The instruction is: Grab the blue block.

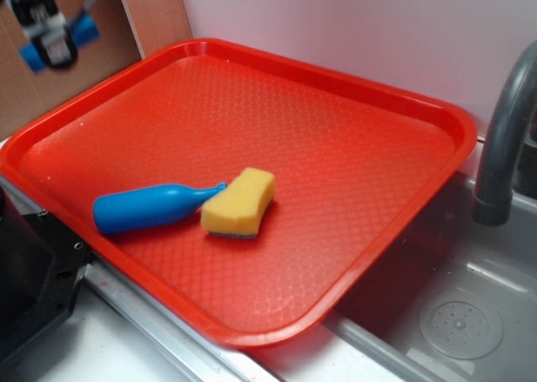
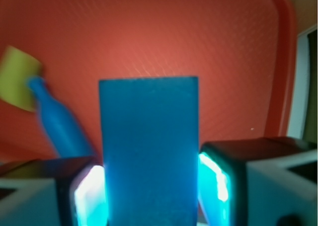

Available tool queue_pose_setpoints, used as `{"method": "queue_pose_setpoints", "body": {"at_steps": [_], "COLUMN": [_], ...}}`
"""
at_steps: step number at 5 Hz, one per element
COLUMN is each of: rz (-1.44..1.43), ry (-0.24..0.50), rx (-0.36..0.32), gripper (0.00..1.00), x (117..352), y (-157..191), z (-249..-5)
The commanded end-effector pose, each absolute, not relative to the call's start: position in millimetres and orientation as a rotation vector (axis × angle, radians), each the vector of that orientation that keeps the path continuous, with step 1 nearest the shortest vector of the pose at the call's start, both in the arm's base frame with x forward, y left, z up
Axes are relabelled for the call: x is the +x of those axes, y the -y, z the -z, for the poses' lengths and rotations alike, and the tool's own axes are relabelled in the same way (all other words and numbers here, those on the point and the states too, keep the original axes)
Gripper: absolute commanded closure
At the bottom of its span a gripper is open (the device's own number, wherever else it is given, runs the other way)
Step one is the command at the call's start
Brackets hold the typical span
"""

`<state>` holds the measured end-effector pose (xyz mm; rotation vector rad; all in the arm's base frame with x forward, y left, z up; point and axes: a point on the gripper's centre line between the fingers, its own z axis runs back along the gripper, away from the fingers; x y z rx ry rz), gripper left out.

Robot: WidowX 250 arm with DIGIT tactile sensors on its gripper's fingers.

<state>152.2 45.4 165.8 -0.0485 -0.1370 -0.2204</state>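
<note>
The blue block (image 2: 148,146) fills the middle of the wrist view, a flat-faced bar standing between the two pads. My gripper (image 2: 149,191) is shut on it. In the exterior view the gripper (image 1: 52,38) hangs high above the tray's far left corner, with the ends of the blue block (image 1: 84,29) sticking out on either side of the fingers. Far below lies the red tray (image 1: 352,105).
On the tray lie a blue bottle-shaped object (image 1: 147,208) and a yellow sponge (image 1: 239,202), touching at the neck. A grey faucet (image 1: 503,138) and a sink basin (image 1: 453,315) are at the right. A black part (image 1: 25,273) sits by the tray's left edge.
</note>
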Motion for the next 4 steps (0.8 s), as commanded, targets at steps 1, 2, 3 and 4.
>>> {"method": "queue_pose_setpoints", "body": {"at_steps": [1, 2, 3, 4], "rz": [0.014, -0.105, -0.194, -0.209], "ry": [0.276, 0.285, 0.195, 0.174], "rx": [0.011, 0.033, 0.089, 0.111], "gripper": [1.00, 1.00, 1.00, 1.00], "x": [197.3, 212.4, 219.1, 215.8], "y": [-21.5, -11.9, -7.4, -3.1], "z": [-197.5, -216.1, -209.1, -204.1]}}
